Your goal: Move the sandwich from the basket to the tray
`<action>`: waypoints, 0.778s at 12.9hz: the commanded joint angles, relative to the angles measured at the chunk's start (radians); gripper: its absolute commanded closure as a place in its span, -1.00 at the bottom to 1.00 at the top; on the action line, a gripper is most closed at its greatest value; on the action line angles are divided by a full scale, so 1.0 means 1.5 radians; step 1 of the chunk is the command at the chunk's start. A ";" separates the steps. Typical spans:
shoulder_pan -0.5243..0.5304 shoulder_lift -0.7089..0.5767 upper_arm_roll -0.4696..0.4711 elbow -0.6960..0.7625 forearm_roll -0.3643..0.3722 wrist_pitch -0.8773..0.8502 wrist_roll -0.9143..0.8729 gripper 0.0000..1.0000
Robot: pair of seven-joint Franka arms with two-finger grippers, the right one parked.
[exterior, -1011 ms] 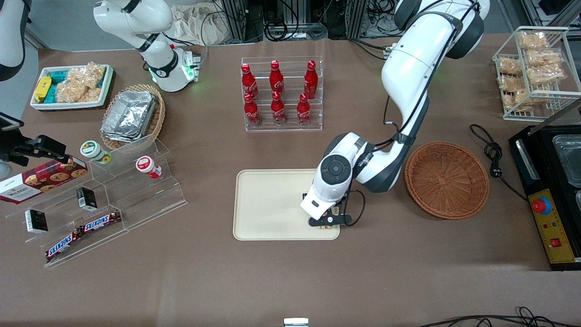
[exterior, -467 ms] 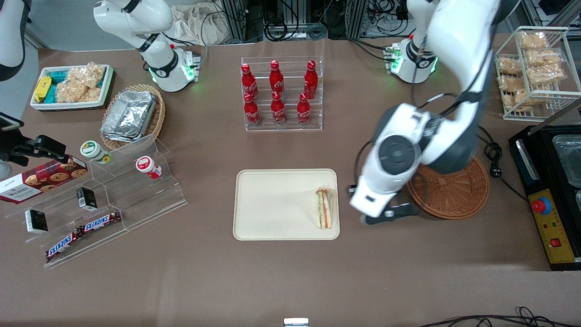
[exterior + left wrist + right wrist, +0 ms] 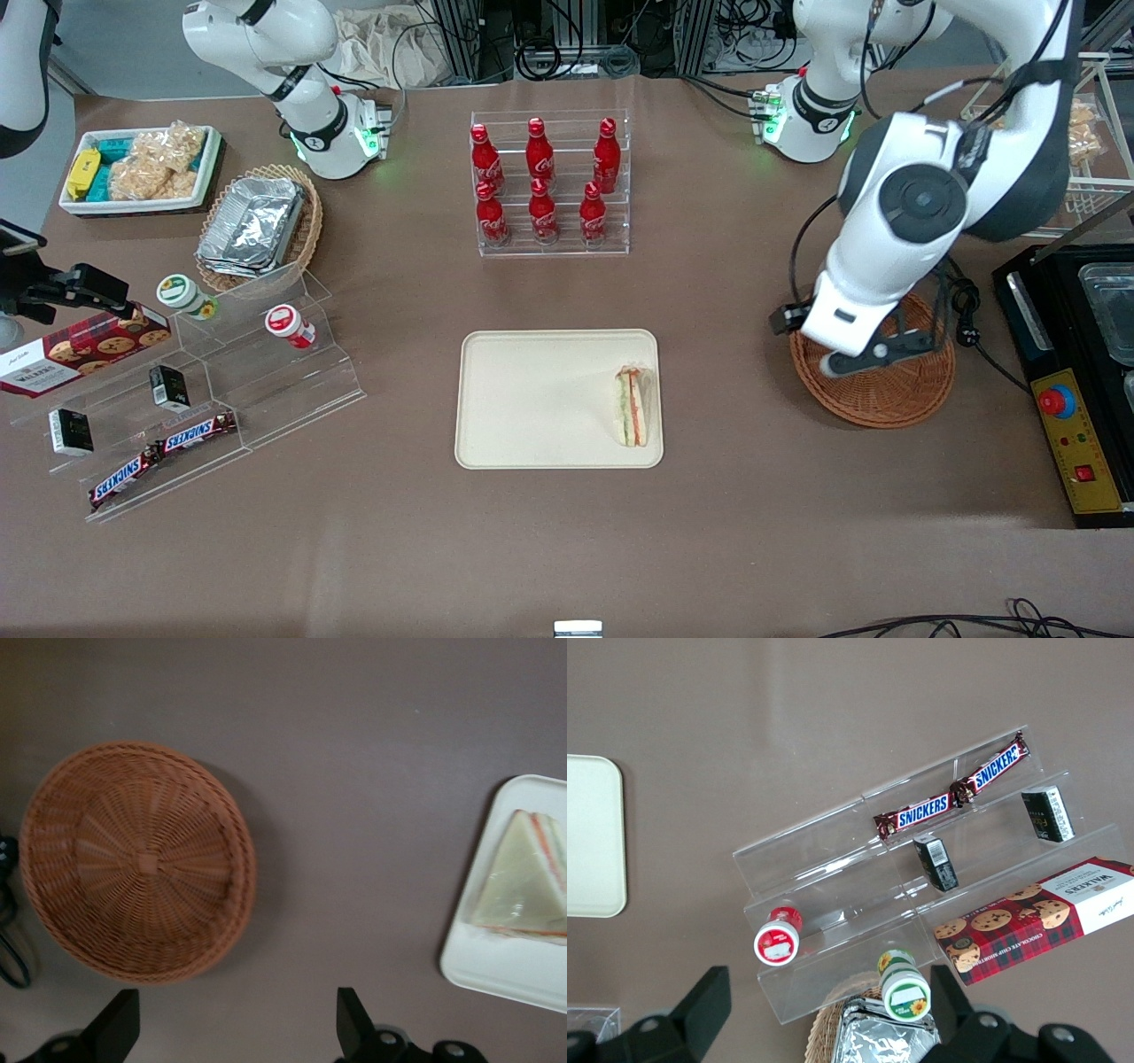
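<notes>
The sandwich [image 3: 632,406], a clear-wrapped wedge with orange and green layers, lies on the cream tray [image 3: 532,399] at the tray's end nearest the basket. The round reddish-brown wicker basket [image 3: 886,394] holds nothing. My gripper [image 3: 877,353] hangs open above the basket, raised well off the table. In the left wrist view its black fingertips [image 3: 120,1028] stand wide apart around bare table, with the gripper [image 3: 235,1032] holding nothing; the basket [image 3: 137,859], the tray's corner [image 3: 505,966] and the sandwich [image 3: 523,881] show there too.
A clear rack of red bottles [image 3: 549,186] stands farther from the front camera than the tray. A black machine [image 3: 1076,372], a power cord [image 3: 961,301] and a wire rack of crackers [image 3: 1045,133] lie at the working arm's end. A stepped acrylic shelf [image 3: 221,390] sits toward the parked arm.
My gripper let go of the sandwich on the tray, then rose and swung sideways to above the basket. The sandwich stays where it was set down.
</notes>
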 commanded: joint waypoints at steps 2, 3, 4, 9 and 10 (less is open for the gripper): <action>0.096 -0.114 -0.005 -0.105 -0.007 0.030 0.148 -1.00; 0.125 -0.118 -0.005 -0.086 -0.012 0.012 0.213 -1.00; 0.149 -0.115 -0.005 -0.048 -0.032 -0.029 0.260 -1.00; 0.230 0.025 -0.004 0.228 -0.077 -0.244 0.282 -1.00; 0.235 0.035 -0.005 0.245 -0.075 -0.252 0.281 -1.00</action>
